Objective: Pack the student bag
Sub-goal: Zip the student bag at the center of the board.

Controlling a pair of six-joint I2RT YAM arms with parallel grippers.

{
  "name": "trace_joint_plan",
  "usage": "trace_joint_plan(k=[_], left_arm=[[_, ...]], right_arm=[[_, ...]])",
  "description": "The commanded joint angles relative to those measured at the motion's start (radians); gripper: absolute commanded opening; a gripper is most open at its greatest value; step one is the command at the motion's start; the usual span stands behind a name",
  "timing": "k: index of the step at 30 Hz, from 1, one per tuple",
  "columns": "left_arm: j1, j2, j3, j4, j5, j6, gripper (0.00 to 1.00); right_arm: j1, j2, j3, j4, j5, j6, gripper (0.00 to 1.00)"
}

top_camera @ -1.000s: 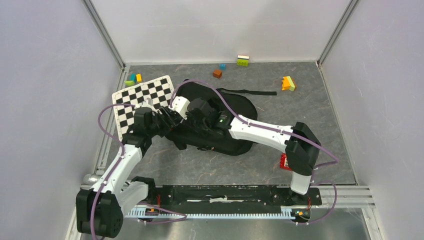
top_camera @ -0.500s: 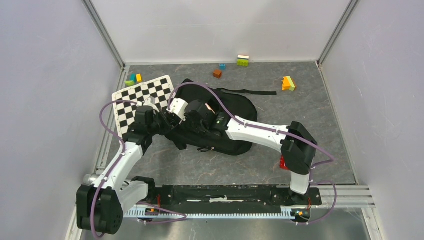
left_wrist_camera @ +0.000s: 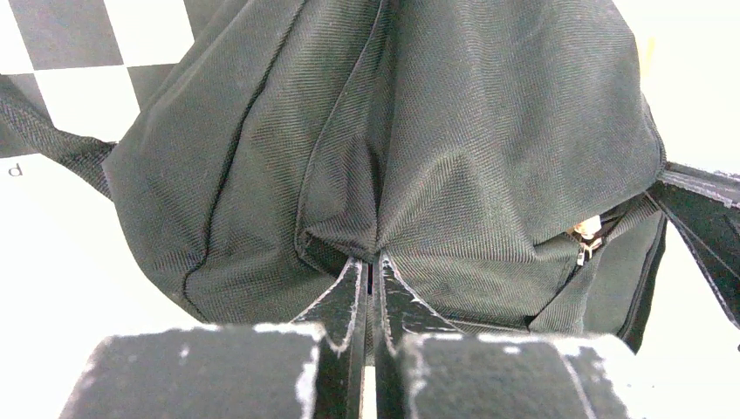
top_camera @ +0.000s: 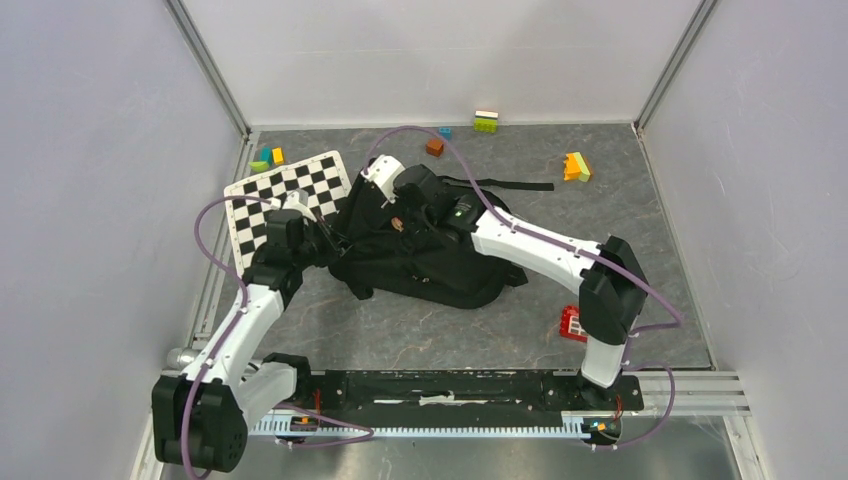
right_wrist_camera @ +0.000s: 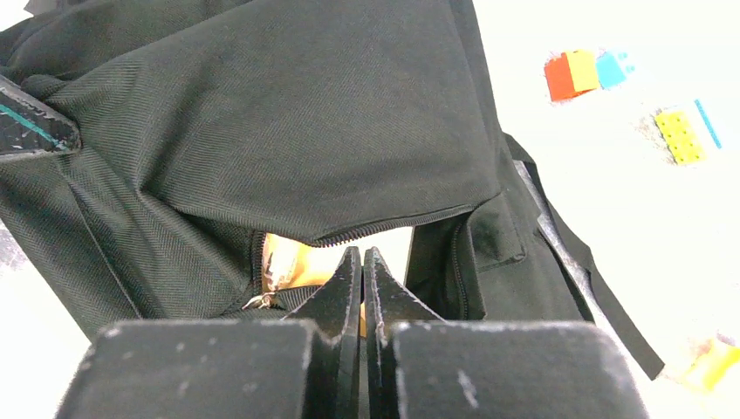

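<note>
Left hand (left_wrist_camera: 371, 266): fingers pressed together, pinching a raised fold of cloth on the student bag (top_camera: 440, 270), a large black soft fabric backpack. The cloth gathers into creases that run to the fingertips.

Right hand (right_wrist_camera: 361, 257): fingers pressed together, holding nothing, the tips just short of the zip edge of a flap on the same bag. The flap stands lifted clear of the body below it. In the gap under it shows something orange-yellow (right_wrist_camera: 292, 262); it cannot be identified.

The student bag lies on the grey table (top_camera: 640, 230), left of the middle, with both hands at its left and far parts. Its left end is just beside a black-and-white checkered board (top_camera: 265, 195) lying toward the far left corner. One long black strap (top_camera: 510, 185) trails from the bag toward the right edge.

Loose items: a red toy brick (top_camera: 570, 323) near the right arm, toward the near edge; an orange and yellow block cluster (top_camera: 576, 167) toward the far right corner; a green block with a white top (top_camera: 486, 121) at the far edge.
</note>
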Motion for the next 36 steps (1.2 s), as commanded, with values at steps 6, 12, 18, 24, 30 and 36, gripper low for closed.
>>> trace_joint_plan(k=[6, 12, 18, 24, 30, 36], left_arm=[[-0.023, -0.108, 0.076, -0.068, -0.054, 0.194, 0.83], [-0.205, -0.207, 0.11, 0.004, -0.034, 0.36, 0.97], [-0.441, -0.216, 0.085, 0.096, -0.099, 0.401, 0.97], [-0.577, -0.141, 0.079, 0.164, -0.226, 0.438, 0.98], [-0.646, -0.084, 0.089, 0.203, -0.371, 0.496, 0.85], [-0.68, -0.004, 0.081, 0.261, -0.434, 0.508, 0.71]], right_arm=[[-0.063, -0.168, 0.002, 0.115, -0.159, 0.062, 0.0], [-0.058, -0.246, -0.08, 0.144, -0.263, 0.176, 0.0], [-0.055, -0.251, -0.101, 0.139, -0.272, 0.205, 0.0], [-0.049, -0.258, -0.114, 0.141, -0.263, 0.221, 0.0], [-0.049, -0.269, -0.121, 0.142, -0.259, 0.23, 0.0], [-0.049, -0.271, -0.126, 0.143, -0.251, 0.232, 0.0]])
